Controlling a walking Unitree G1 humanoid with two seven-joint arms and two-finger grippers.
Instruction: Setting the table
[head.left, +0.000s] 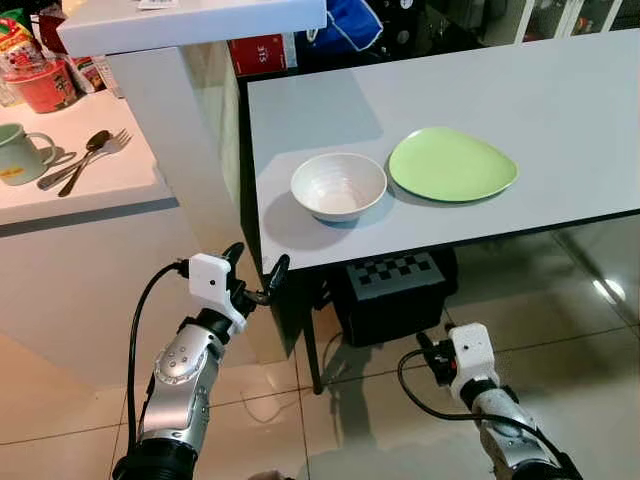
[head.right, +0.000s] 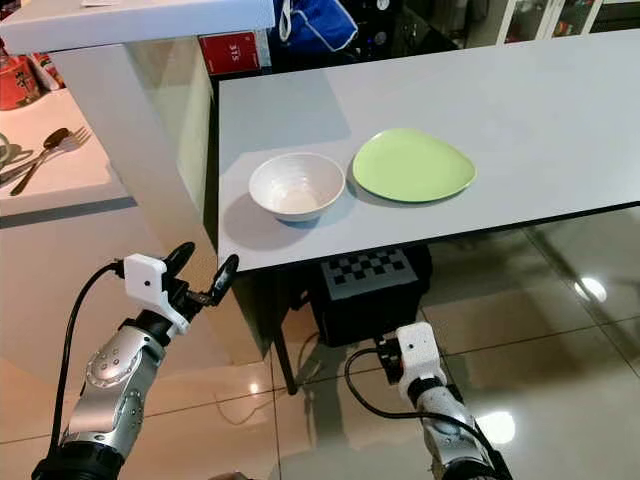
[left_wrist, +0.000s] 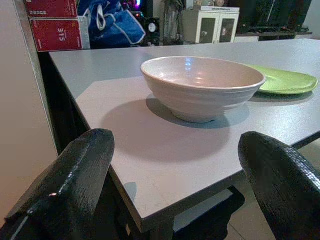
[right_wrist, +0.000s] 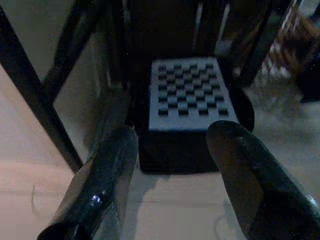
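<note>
Holding our left gripper (head.left: 255, 272) open below the grey table's (head.left: 560, 110) corner, we face the white bowl (head.left: 338, 185). Our right gripper (right_wrist: 172, 165), also open, hangs low.

A grey counter (head.left: 560, 90) stands on a shiny tiled floor (head.left: 560, 300), with a black checkered box (head.left: 392, 290) under it and a white shelf (head.left: 95, 185) beside it.

Grey table (head.left: 560, 90), white bowl (head.left: 338, 185), apparently empty, green plate (head.left: 452, 164)
</note>
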